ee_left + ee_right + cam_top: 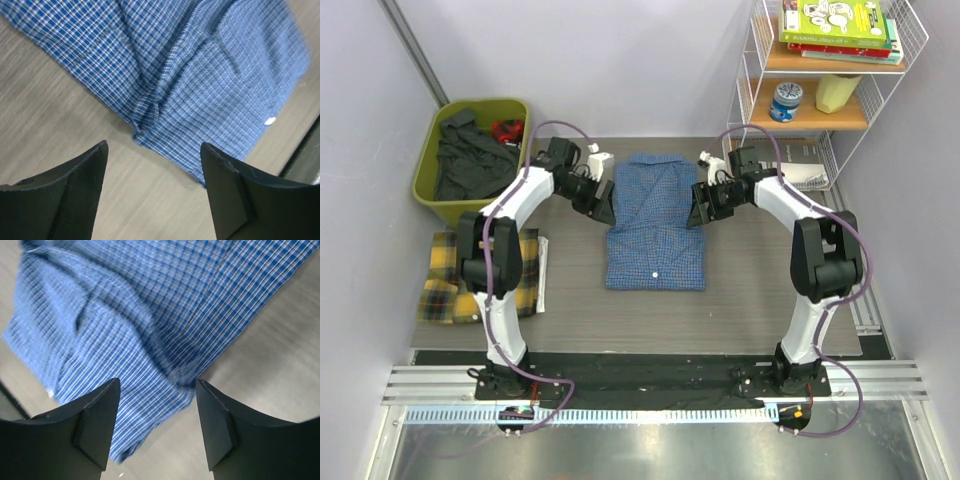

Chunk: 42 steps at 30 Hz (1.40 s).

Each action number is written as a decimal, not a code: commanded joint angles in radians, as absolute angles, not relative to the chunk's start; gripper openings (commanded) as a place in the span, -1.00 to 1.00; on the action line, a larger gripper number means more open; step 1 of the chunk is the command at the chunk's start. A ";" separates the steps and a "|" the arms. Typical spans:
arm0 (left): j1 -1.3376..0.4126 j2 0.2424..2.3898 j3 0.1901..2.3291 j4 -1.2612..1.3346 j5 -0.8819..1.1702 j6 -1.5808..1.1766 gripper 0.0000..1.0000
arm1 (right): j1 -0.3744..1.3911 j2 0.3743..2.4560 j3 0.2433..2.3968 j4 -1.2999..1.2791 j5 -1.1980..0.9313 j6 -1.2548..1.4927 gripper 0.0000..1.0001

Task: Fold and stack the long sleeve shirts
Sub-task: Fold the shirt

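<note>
The blue fine-check shirt (655, 222) lies folded into a narrow rectangle at the table's middle, collar toward the back. My left gripper (603, 205) hovers at its left edge, jaws open, nothing between them; in the left wrist view the blue shirt (200, 85) lies just beyond the fingertips (102, 150). My right gripper (698, 210) hangs at the shirt's right edge, also open and empty, the blue shirt (135, 325) below and ahead of it. The yellow plaid shirt (445, 280) lies folded at the table's left edge, partly behind the left arm.
A green bin (470, 155) with dark clothes stands at the back left. A white wire shelf (830, 90) with books and a tin stands at the back right. White paper (542, 270) lies beside the yellow shirt.
</note>
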State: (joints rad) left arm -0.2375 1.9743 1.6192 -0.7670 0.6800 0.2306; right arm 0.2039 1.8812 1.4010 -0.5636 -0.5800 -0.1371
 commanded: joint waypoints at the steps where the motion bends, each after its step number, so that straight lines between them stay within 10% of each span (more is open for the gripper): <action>1: -0.278 2.075 1.716 -0.891 0.643 0.400 0.54 | 0.212 1.956 1.469 -0.555 -0.575 -0.173 0.36; 8: -0.319 2.155 1.769 -0.828 0.609 0.420 0.57 | 0.227 2.005 1.489 -0.551 -0.581 -0.189 0.36; 12: -0.340 2.186 1.796 -0.811 0.610 0.410 0.40 | 0.232 2.029 1.500 -0.531 -0.580 -0.175 -0.05; 19: -0.353 2.149 1.815 -0.788 0.623 0.387 -0.72 | 0.238 1.993 1.519 -0.505 -0.583 -0.144 -0.98; 23: -0.353 2.086 1.790 -0.721 0.629 0.356 -1.00 | 0.238 1.965 1.525 -0.459 -0.591 -0.135 -0.98; 38: -0.353 2.233 1.874 -0.661 0.549 0.321 -1.00 | 0.238 2.072 1.559 -0.403 -0.532 -0.123 -0.97; 42: -0.348 2.260 1.907 -0.675 0.514 0.290 -0.86 | 0.238 2.071 1.551 -0.410 -0.519 -0.115 -0.59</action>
